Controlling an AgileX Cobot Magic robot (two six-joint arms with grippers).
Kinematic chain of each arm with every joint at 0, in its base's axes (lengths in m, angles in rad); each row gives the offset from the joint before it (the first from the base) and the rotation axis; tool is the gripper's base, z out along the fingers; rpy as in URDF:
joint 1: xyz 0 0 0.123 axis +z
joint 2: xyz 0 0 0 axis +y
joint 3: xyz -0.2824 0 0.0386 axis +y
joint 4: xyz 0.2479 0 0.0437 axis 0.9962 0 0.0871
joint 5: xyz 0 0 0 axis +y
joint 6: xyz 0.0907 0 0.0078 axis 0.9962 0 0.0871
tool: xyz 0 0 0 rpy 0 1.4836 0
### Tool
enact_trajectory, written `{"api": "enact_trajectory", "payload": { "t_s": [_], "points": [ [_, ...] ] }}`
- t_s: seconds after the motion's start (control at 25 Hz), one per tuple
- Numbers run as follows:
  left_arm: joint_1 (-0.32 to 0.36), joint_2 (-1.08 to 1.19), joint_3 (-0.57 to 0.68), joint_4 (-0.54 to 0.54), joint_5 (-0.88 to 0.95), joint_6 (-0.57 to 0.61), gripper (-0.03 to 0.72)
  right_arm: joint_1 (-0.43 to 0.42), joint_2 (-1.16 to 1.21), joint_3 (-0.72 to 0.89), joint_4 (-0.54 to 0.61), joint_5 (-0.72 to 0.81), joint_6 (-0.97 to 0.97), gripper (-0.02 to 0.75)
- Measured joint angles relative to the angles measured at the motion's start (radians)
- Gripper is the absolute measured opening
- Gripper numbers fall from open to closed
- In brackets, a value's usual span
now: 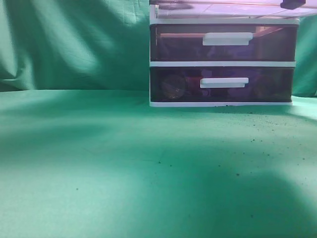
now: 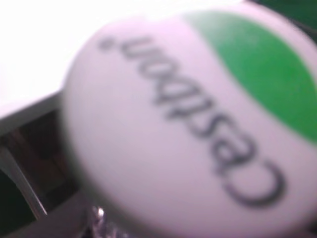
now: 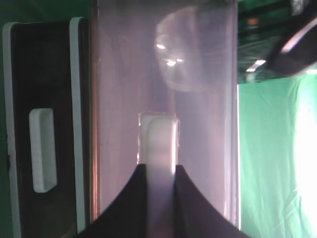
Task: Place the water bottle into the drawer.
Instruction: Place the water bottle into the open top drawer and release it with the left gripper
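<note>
The water bottle's white and green cap (image 2: 188, 124), printed "Cestbon", fills the left wrist view, blurred and very close. A bit of its glinting ribbed wall (image 2: 99, 223) shows beneath. My left gripper's jaws are hidden behind the cap, and the bottle hangs in them over the white-framed unit (image 2: 29, 111). My right gripper (image 3: 157, 171) is shut on the white bar handle (image 3: 157, 134) of the drawer (image 3: 208, 129). A rounded glinting shape (image 3: 173, 57) shows through its translucent front. In the exterior view only the drawer's pale lower edge (image 1: 223, 9) shows at the top.
Two like dark drawers (image 1: 223, 43) (image 1: 223, 83) sit closed below, each with a white handle; one shows in the right wrist view (image 3: 42, 148). Green cloth (image 1: 124, 168) covers the table and backdrop. A dark arm part (image 1: 293, 4) sits at the top right.
</note>
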Motion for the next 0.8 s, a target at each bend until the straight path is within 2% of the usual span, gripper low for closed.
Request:
{"api": "enact_trajectory", "payload": {
  "t_s": [0.16,0.28,0.4,0.48,0.6,0.64,0.68,0.8],
  "points": [
    [0.013,0.027,-0.002,0.009,0.065,-0.025,0.29,0.0,0.0,0.0,0.006,0.008,0.002,0.095],
    [0.022,0.029,-0.004,0.01,0.094,-0.054,0.411,0.0,-0.002,0.001,0.006,0.014,0.002,0.095],
    [0.022,0.016,-0.012,0.006,0.082,-0.063,0.603,0.0,-0.002,0.002,0.008,0.025,0.004,0.095],
    [0.022,0.004,-0.031,-0.001,0.073,-0.063,0.659,0.0,-0.002,0.002,0.01,0.025,0.006,0.095],
    [0.022,-0.006,-0.078,-0.013,0.063,-0.065,0.645,0.0,-0.002,0.002,0.01,0.029,0.006,0.095],
    [0.022,-0.008,-0.088,-0.015,0.049,-0.065,0.594,0.0,-0.002,0.002,0.01,0.029,0.008,0.095],
    [0.022,-0.01,-0.093,-0.019,0.037,-0.065,0.585,0.0,-0.002,0.002,0.01,0.029,0.008,0.095],
    [0.022,-0.01,-0.093,-0.021,0.021,-0.065,0.59,0.0,-0.002,0.002,0.012,0.029,0.008,0.095]
  ]
}}
